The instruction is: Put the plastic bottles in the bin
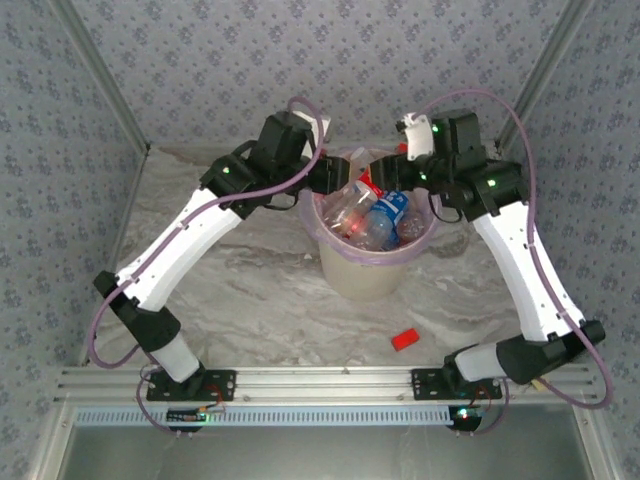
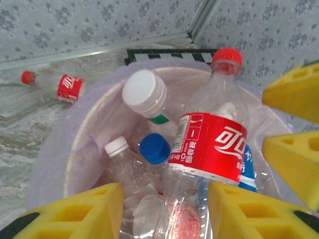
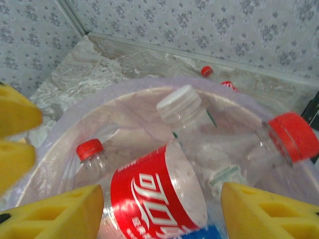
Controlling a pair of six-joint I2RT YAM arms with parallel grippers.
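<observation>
The cream bin (image 1: 362,272) with its pink-purple bag (image 2: 55,149) stands mid-table, holding several plastic bottles. Both grippers hang over its far rim, the left gripper (image 1: 337,180) beside the right gripper (image 1: 398,176). In the left wrist view the left gripper (image 2: 164,219) is open, and a red-labelled bottle (image 2: 212,144) stands in the wide gap between its yellow fingers (image 2: 75,214). The right gripper (image 3: 162,219) is open too, above that same red-labelled bottle (image 3: 154,199). One more bottle (image 2: 62,88) lies on the table behind the bin.
A small red block (image 1: 404,339) lies on the marble table in front of the bin. Wallpapered walls close in behind and on both sides. The two grippers sit close together, and the right one's yellow fingers (image 2: 294,144) show in the left wrist view.
</observation>
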